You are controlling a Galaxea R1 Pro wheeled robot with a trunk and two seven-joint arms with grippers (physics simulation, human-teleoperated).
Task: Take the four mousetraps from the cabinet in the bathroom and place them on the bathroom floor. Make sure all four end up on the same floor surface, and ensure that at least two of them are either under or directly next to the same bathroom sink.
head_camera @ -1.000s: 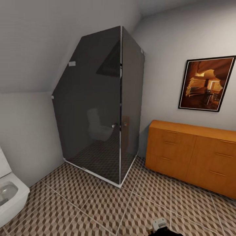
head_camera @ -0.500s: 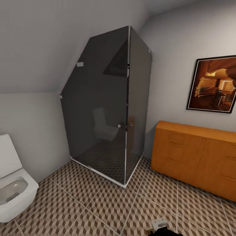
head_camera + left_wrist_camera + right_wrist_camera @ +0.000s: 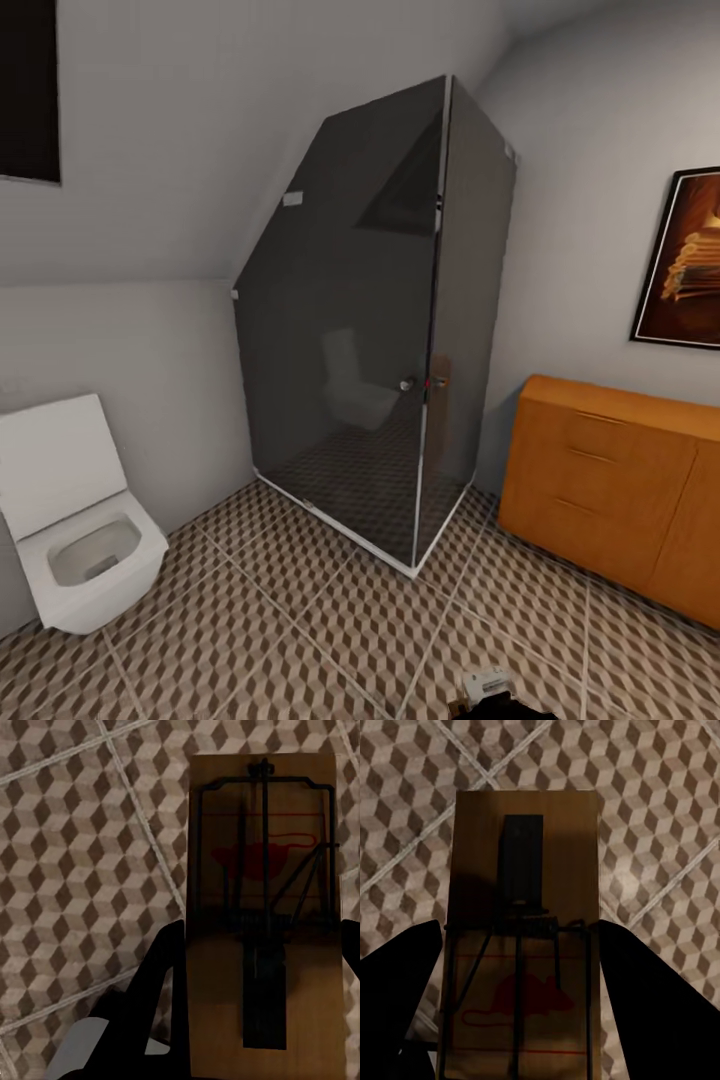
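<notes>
Each gripper is clamped on a mousetrap. In the left wrist view the left gripper (image 3: 259,945) has its dark fingers (image 3: 161,967) pressed against both long edges of a brown wooden mousetrap (image 3: 262,915), whose black wire bar and red mouse print face the camera, held above the cube-patterned bathroom floor (image 3: 75,855). In the right wrist view the right gripper (image 3: 517,967) grips a second mousetrap (image 3: 521,922) the same way, fingers (image 3: 397,982) tight on either side of the board, tiles beneath it. In the head view a dark glass shower enclosure (image 3: 390,320) stands at 12 o'clock, the orange-brown cabinet (image 3: 620,480) sits against the wall at about 3 o'clock with its drawers closed, and a white toilet (image 3: 80,530) with its lid up is at about 9 o'clock. A framed picture (image 3: 690,260) hangs above the cabinet. A small white part of the robot (image 3: 488,685) shows at 6 o'clock.
</notes>
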